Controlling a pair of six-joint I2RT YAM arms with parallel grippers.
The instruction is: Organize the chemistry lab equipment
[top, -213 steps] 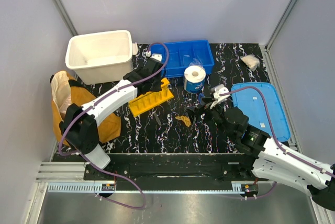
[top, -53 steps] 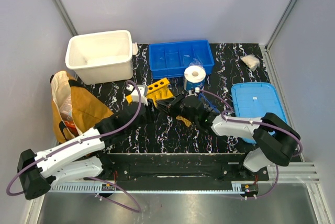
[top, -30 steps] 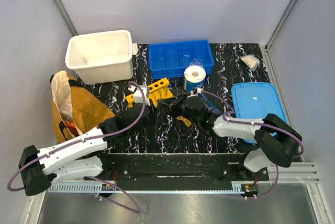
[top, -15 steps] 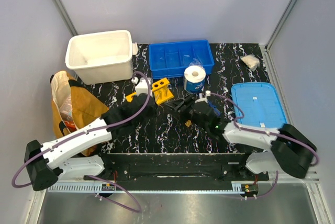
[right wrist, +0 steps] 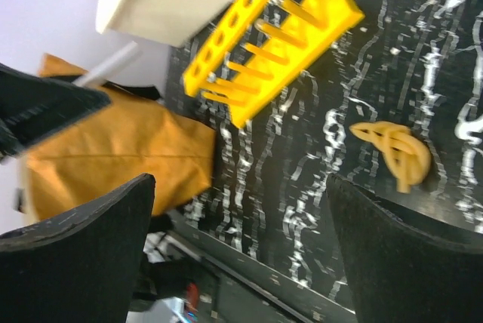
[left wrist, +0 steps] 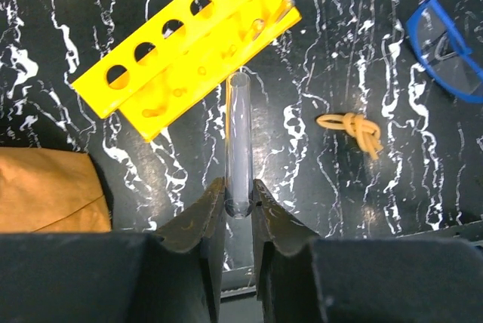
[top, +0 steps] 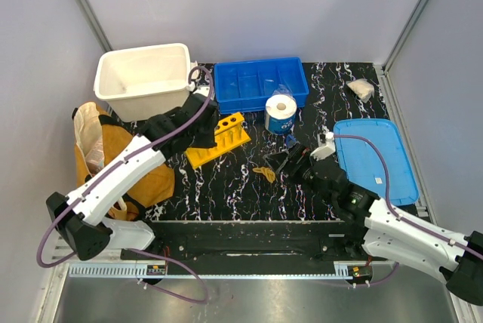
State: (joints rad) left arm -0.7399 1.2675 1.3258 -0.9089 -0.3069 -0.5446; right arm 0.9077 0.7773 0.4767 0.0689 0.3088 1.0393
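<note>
**Left side.** My left claw (left wrist: 239, 201) is narrow, pinching the base of a clear test tube (left wrist: 239, 134). The tube points ahead at the yellow test-tube rack (left wrist: 189, 44). Its mouth overlaps the rack's near edge; touching or above, I cannot tell.

**Right side.** My right claw (right wrist: 238, 183) stands wide with nothing between the fingers, well above the black marbled tabletop (top: 241, 195).

**Edges and room.**
- Walls close in on the left, far and right sides.
- The tan bag (top: 124, 161) sits at the left edge and a blue lid (top: 375, 158) at the right.
- A white tub (top: 143, 78) and a blue compartment tray (top: 260, 81) line the far edge.
- The paper roll (top: 281, 112) stands just in front of the tray.
- Bare marble runs from the rack down to the near edge.
- On it lies a small yellow knotted piece (left wrist: 355, 128), apart from the rack.

**Views.**
- Only the top view takes in the tray, lid and a pale wad (top: 361, 89) in the far right corner.
- Only the left wrist view shows the blue-rimmed goggles (left wrist: 445, 47) clearly, right of the knotted piece.
- The right wrist view shows the rack's posts between its plates, and the tube from the side.

**Containers.**
- The rack's holes that I can see show dark.
- The bag's mouth shows pale plastic; what it is, I cannot tell.
</note>
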